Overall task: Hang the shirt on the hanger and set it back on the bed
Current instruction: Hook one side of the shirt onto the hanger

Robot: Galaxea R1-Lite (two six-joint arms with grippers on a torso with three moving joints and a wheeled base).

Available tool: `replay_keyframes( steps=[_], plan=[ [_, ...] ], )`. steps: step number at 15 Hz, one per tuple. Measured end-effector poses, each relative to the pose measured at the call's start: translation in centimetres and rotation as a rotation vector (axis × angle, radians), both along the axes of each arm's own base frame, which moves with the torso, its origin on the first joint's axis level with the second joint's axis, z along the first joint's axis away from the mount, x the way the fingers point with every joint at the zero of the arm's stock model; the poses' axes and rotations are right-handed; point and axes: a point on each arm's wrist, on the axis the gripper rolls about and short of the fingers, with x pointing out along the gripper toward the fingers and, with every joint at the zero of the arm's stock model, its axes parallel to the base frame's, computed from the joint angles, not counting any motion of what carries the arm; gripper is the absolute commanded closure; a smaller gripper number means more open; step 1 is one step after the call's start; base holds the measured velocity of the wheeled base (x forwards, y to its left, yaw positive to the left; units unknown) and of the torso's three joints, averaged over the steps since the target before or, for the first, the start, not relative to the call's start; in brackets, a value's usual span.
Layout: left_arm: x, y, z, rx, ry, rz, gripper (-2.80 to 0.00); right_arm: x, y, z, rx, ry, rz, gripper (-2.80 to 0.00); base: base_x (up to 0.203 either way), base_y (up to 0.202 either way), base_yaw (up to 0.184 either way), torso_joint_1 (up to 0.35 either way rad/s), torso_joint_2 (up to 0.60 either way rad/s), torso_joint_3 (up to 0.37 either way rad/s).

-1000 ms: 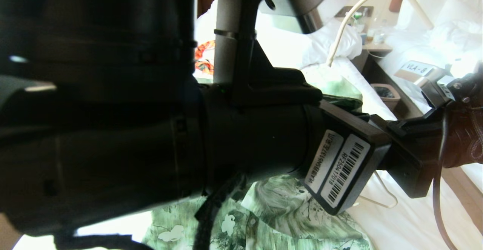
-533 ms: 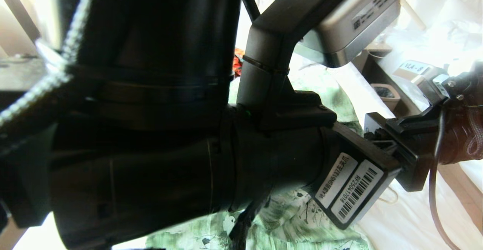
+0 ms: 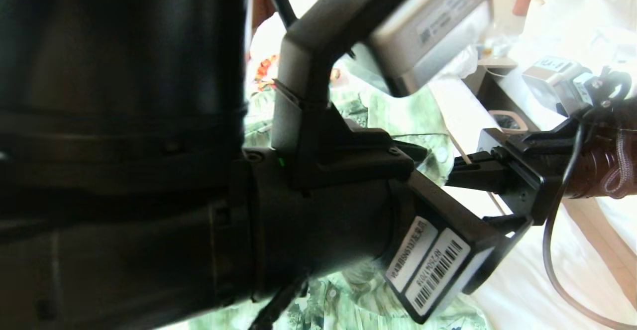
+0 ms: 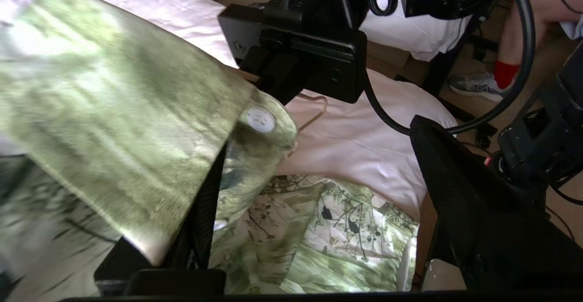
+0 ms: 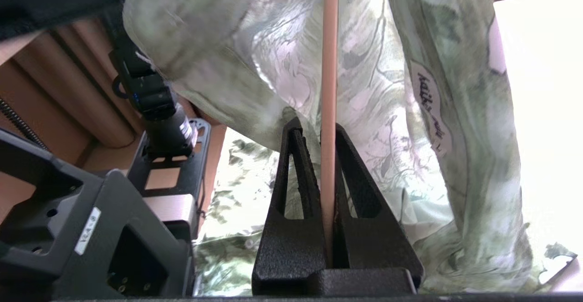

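White wrinkled bed sheet [image 4: 364, 151] below. I hold thin cream wire hanger [image 5: 329, 88] pinched in right gripper [image 5: 329, 188]; green floral button-up shirt [image 5: 387, 124] draped around it. Left gripper [image 4: 319, 229] spread, shirt released. Next: regrip collar, seat shoulders evenly, keep wire clamped steady.

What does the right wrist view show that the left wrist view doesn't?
Right wrist only: the right gripper shut on the hanger rod, seen close, and the shirt's neck label beside the rod.

Left wrist only: a white shirt button, the shirt's lower part spread on the bed, and a person's leg with a red sock on the floor beyond the bed.

Both: the shirt draped in the air, and part of the hanger.
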Motion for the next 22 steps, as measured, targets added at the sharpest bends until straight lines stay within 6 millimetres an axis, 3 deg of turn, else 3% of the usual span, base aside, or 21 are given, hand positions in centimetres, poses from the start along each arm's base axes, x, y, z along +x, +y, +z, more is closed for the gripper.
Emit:
replay_keyframes(
  steps=[4,10,11,17,22],
  plan=[
    [-0.5,4.1,1.5,-0.050,-0.030,0.062,-2.80,0.5,0.4,-0.2,0.004,-0.010,0.002,0.00,0.000,0.000,0.000,0.000,0.00,0.000],
    [-1.1,13.1,4.6,-0.174,-0.112,0.237,-2.80,-0.3,0.7,0.0,0.006,-0.014,-0.002,0.00,0.000,0.000,0.000,0.000,0.00,0.000],
    [-1.2,14.0,4.9,-0.190,-0.123,0.264,0.00,-0.5,1.1,0.0,0.006,-0.007,0.004,0.00,0.000,0.000,0.000,0.000,0.00,0.000],
    [-1.8,15.8,5.3,-0.177,-0.122,0.305,0.00,-2.6,5.0,0.7,0.014,0.003,0.056,0.00,0.000,0.000,0.000,0.000,0.00,0.000],
    [-1.9,16.0,5.6,-0.184,-0.128,0.306,0.00,-3.2,6.2,0.3,0.008,0.036,0.101,0.00,0.000,0.000,0.000,0.000,0.00,0.000]
  ],
)
